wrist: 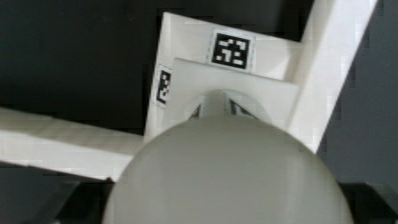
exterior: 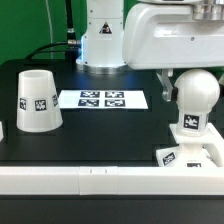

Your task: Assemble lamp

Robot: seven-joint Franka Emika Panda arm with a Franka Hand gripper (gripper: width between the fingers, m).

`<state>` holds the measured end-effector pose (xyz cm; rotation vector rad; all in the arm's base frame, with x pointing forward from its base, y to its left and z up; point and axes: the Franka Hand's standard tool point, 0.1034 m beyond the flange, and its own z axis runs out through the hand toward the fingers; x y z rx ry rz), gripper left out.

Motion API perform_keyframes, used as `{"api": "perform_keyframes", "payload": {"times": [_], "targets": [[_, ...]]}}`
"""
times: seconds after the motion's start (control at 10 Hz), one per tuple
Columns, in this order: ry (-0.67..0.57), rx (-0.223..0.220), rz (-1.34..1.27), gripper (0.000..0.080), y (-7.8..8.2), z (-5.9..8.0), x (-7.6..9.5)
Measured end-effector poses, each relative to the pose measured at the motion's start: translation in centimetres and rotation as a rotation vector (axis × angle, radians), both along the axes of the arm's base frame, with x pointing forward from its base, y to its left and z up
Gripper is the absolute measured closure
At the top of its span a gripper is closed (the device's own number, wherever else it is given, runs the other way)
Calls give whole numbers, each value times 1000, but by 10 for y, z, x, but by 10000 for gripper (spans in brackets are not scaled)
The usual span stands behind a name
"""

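I judge bulb (exterior: 194,98) seated upright on base (exterior: 190,156); gripper state unclear; next screw bulb into base; shade (exterior: 36,100) far from base.

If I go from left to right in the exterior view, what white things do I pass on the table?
Shade → marker board → bulb, which stands on the square base.
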<state>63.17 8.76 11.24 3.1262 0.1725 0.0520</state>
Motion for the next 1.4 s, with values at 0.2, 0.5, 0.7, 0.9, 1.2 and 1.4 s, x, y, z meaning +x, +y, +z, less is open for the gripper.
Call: {"api": "perform_keyframes", "payload": {"times": [0.2, 0.5, 0.7, 0.9, 1.2, 1.4], "targets": [[11, 16, -220, 220, -1, 0, -1], [18, 24, -500, 220, 0, 0, -2], [21, 34, -704, 220, 1, -1, -3], [36, 55, -875, 220, 2, -1, -3], [52, 78, -1080, 220, 2, -1, -4], [64, 90, -1191, 220, 3, -1, -4]]}}
